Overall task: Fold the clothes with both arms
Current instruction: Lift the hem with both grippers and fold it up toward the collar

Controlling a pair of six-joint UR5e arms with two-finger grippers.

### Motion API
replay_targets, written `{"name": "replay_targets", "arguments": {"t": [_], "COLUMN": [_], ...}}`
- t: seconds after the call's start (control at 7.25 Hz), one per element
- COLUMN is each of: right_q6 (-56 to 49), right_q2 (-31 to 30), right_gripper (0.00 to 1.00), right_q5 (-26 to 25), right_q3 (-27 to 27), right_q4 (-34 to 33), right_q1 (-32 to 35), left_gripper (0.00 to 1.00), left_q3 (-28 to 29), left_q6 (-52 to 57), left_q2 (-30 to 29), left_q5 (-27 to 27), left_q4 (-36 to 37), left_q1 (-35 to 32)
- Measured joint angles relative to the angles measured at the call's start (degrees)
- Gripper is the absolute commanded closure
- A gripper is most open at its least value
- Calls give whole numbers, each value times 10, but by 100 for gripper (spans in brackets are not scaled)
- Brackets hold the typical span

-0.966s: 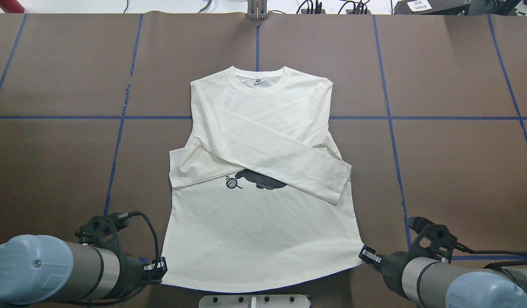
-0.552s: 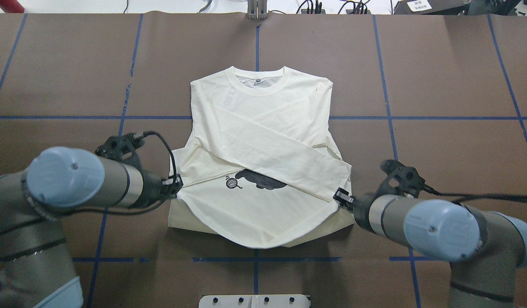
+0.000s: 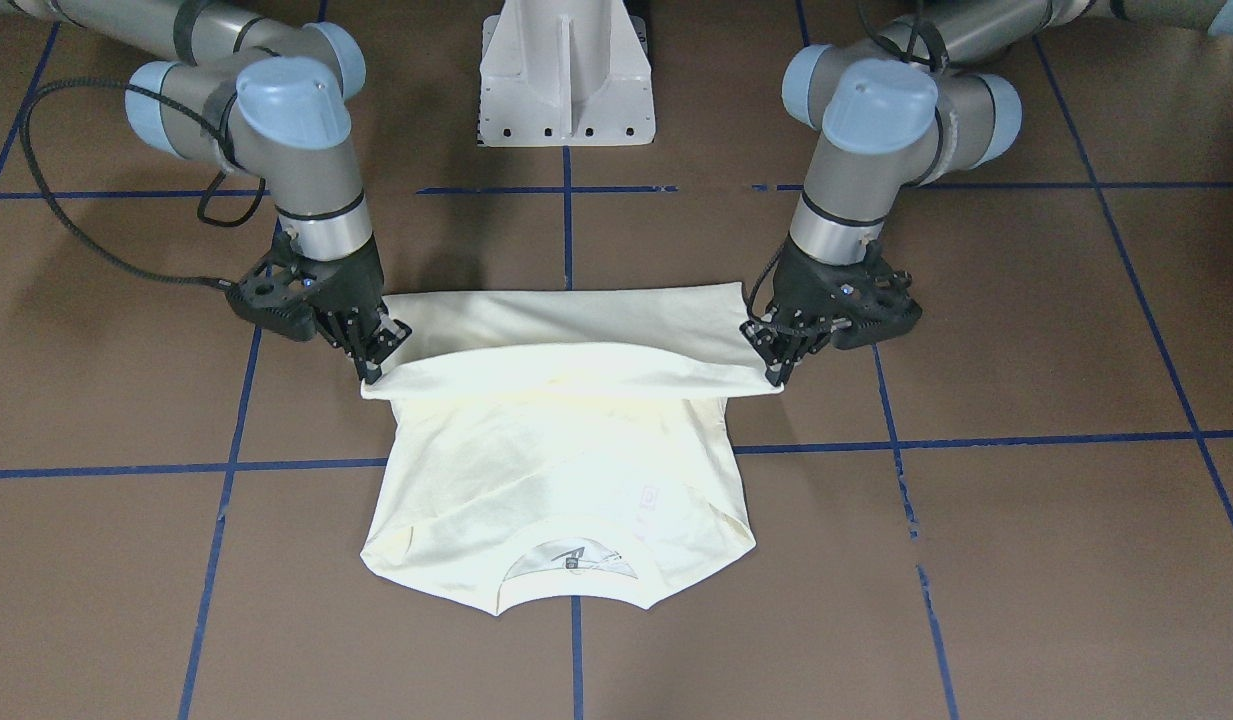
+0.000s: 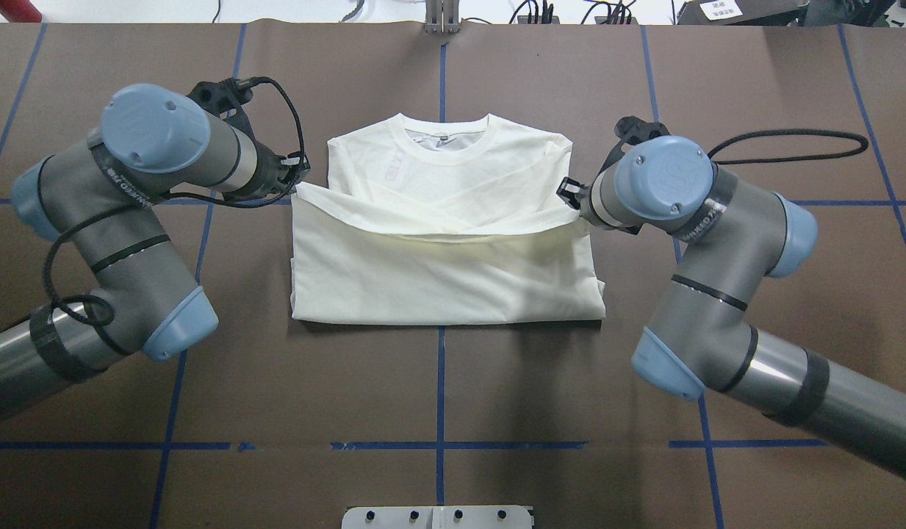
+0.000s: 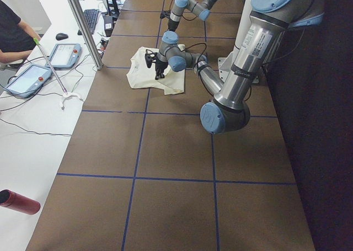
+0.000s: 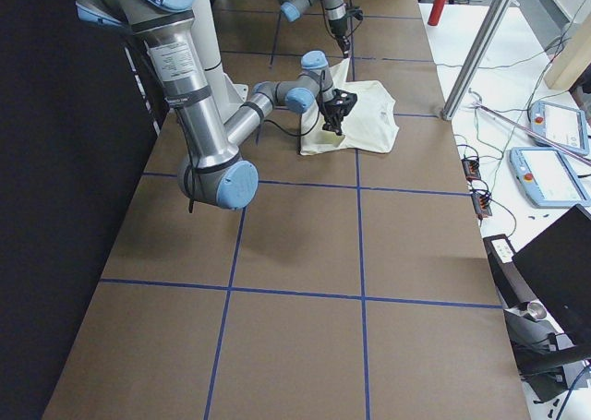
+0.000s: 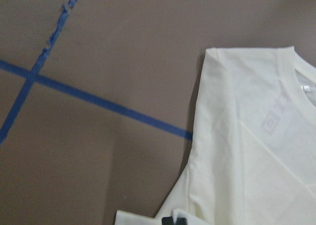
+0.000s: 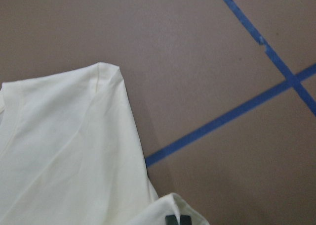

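Note:
The cream-white shirt [image 4: 445, 272] lies on the brown table with its ribbed collar [image 4: 445, 136] at the far side. Its lower half is doubled over the body and sleeves, and the hem [image 4: 438, 220] hangs raised a little short of the collar. My left gripper [image 4: 297, 175] is shut on the hem's left corner, my right gripper [image 4: 570, 197] on its right corner. In the front-facing view the left gripper [image 3: 774, 375] and right gripper [image 3: 373, 372] hold the hem [image 3: 576, 375] stretched between them above the shirt [image 3: 556, 470]. The print is hidden.
Blue tape lines [image 4: 439, 382] grid the table. The white pedestal [image 3: 566, 80] stands at the robot's side of the table. A red bottle [image 5: 19, 201], tablets [image 5: 30, 77] and a seated person [image 5: 14, 33] are at the side bench beyond the table.
Both grippers have carried the hem from the near edge toward the collar. The lower half now covers the crossed sleeves and the cat print.

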Motion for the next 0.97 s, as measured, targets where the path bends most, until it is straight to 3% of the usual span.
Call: {"name": "replay_targets", "arguments": {"t": [0.28, 0.55, 0.97], "right_q6": [-26, -31, -44], "right_q2": [66, 97, 120], "right_gripper": [100, 100, 100], "right_q5": [13, 14, 14], "right_q3": [-95, -180, -253], "right_q4": [14, 83, 139], "right_q1": [28, 45, 59], "left_gripper": [100, 100, 99], "left_q3": [83, 150, 192], "left_q6": [3, 4, 5], "left_q2": [-32, -50, -58], "left_q5": [21, 36, 51], "left_q4": [-58, -114, -153], "left_q1": [-14, -15, -15]}}
